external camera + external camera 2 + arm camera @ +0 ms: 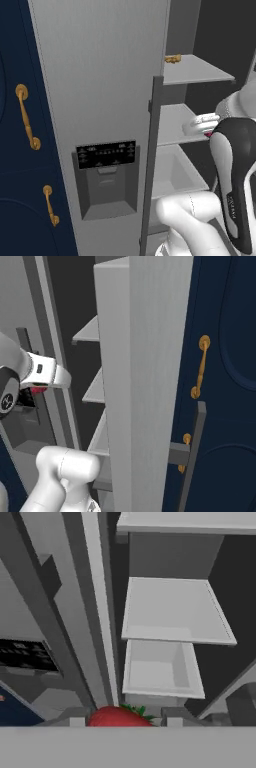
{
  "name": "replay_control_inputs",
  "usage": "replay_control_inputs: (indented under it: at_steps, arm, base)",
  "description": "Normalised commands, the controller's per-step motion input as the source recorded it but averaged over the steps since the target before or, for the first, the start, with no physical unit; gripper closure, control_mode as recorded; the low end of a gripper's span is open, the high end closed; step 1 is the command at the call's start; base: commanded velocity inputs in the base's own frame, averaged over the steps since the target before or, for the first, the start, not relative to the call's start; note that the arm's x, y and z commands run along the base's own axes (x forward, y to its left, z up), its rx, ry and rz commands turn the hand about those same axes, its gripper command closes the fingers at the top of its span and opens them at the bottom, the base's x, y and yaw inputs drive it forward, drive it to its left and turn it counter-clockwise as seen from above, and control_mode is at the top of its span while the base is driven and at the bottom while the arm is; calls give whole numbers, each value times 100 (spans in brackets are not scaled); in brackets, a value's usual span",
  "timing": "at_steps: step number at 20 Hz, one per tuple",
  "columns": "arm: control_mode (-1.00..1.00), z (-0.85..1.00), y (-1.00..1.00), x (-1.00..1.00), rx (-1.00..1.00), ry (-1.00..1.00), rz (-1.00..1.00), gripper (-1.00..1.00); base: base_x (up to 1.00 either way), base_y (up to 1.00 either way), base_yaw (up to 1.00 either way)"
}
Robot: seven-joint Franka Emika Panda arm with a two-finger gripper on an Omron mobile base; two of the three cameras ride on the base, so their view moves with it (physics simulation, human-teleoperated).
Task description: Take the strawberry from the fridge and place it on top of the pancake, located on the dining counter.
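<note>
The fingers [122, 721] were closed on the strawberry [120, 717], which sat between the 2 tips at the bottom of the hand view; only its red top and a few green leaves showed, the rest cut off by the lower edge. In the left base view only a sliver of red [208, 134] peeked out beside the black forearm, at the front edge of the fridge's middle shelf. In the right base view a small red patch [39, 389] showed under the white wrist, and the fingers themselves were hard to make out there.

Beyond the berry stood the fridge [100, 75], its right door [145, 381] swung open and seen edge-on in the right base view. Inside, 2 pale shelves [197, 70] and 1 open bin [160, 669] were visible, the bin below the lower shelf. 1 small golden-brown item [173, 59] lay on the upper shelf at its back left; its shape was too small to tell. The closed left door carried 1 black-panel dispenser recess [106, 177], and 1 long bar handle [151, 160] ran along that door's right edge.

Navy cabinets [20, 150] flanked the fridge, with 2 gold handles [27, 117] to its left and 2 more [200, 367] to its right, the lower right one partly hidden behind the open door's handle.
</note>
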Motion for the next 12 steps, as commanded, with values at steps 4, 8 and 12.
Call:
replay_control_inputs:
  at_steps: [4, 8, 12]
  arm:
    - [-100, 0, 10, -36, 0, -24, 13, 100]
    - [-100, 0, 4, -15, 0, -13, 5, 100]
    - [-100, 17, 12, -17, 0, -5, 0, 100]
  base:
    - [0, 0, 0]
    - [0, 0, 0]
    - [0, 0, 0]
